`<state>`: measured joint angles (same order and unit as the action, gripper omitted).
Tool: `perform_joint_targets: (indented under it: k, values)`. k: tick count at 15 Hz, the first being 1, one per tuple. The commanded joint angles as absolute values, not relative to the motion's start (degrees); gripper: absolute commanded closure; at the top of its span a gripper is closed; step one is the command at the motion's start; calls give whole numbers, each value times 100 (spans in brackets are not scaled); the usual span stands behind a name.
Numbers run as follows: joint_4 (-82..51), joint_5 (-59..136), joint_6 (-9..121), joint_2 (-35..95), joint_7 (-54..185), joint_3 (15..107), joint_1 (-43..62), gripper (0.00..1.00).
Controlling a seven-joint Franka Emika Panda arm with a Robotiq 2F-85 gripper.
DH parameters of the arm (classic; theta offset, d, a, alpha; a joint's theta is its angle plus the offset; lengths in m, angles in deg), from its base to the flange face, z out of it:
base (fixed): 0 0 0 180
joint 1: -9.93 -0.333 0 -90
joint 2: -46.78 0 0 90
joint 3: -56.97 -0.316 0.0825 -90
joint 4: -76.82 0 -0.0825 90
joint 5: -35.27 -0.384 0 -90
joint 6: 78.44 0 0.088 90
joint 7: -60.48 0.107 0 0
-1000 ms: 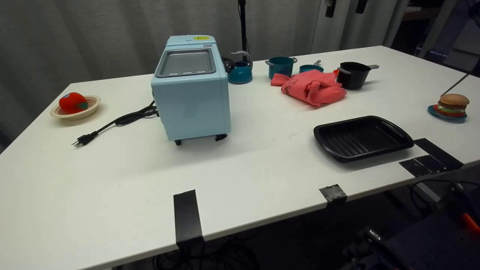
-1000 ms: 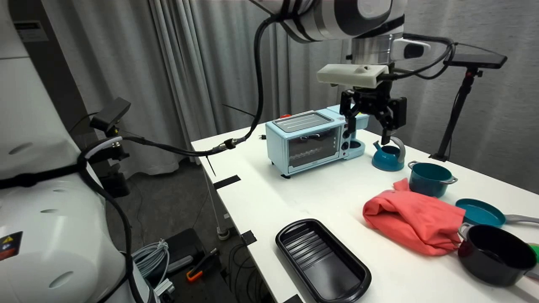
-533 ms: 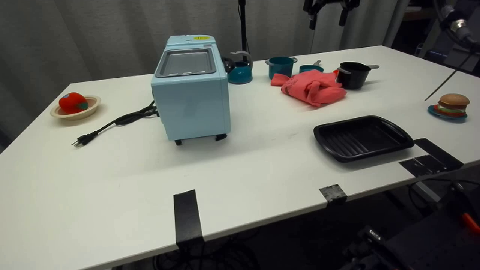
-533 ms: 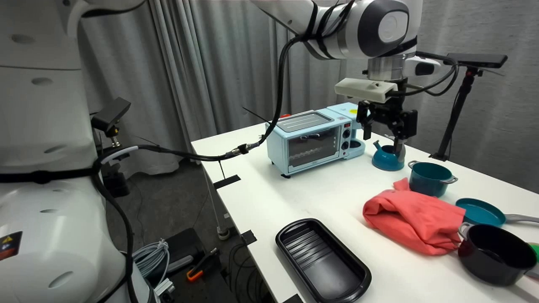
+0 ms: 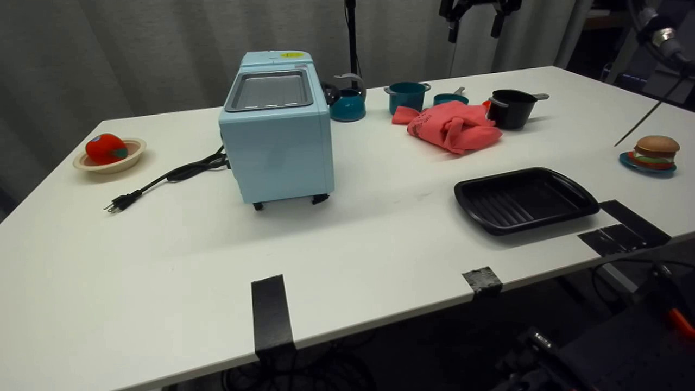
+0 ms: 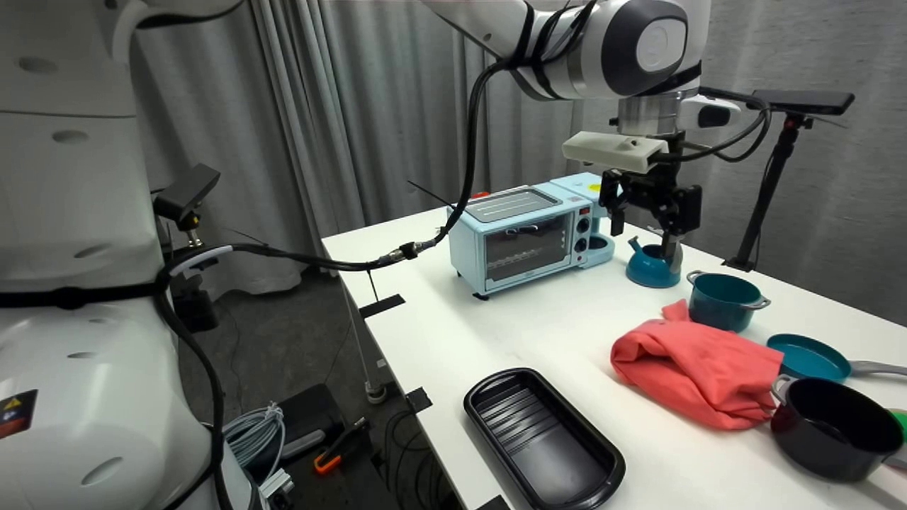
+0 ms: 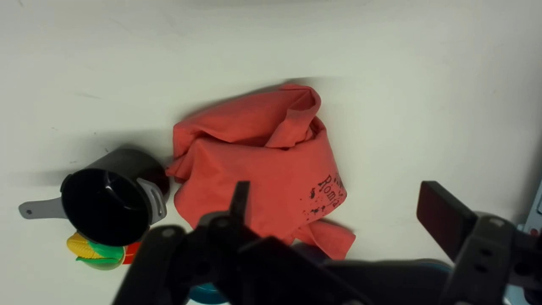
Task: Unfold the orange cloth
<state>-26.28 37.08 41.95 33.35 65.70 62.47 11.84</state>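
The orange cloth, a coral-red fabric, lies bunched and folded on the white table in both exterior views (image 5: pixel 450 126) (image 6: pixel 698 372). Dark lettering and a loose strip of fabric show on it in the wrist view (image 7: pixel 275 178). High above the table, my gripper (image 6: pixel 643 242) points downward with its jaws wide apart and nothing between them. The gripper (image 7: pixel 335 190) spans the cloth's lettered side in the wrist view, one finger over the fabric and one over bare table. Part of the cloth's lower edge is hidden behind the gripper there.
Close around the cloth stand a black saucepan (image 7: pixel 114 203), a teal pot (image 6: pixel 723 301) and a teal frying pan (image 6: pixel 808 358). A black grill pan (image 5: pixel 526 201) lies toward the table's near edge. The blue toaster oven (image 6: pixel 528 241) and a teal kettle (image 6: pixel 652 269) stand farther off.
Over the first half second my open gripper came lower and shifted sideways, leftward in one exterior picture and rightward in another. Since then it has hardly moved. The cloth lies unchanged.
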Motion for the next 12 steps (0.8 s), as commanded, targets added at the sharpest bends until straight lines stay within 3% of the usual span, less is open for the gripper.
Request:
perform_joint_targets:
  k: [1,12]
  values:
    - [-2231,3646,4034,2857,6825,6295,1332,0]
    - [-541,2680,3630,672,7895,6360,1809,0]
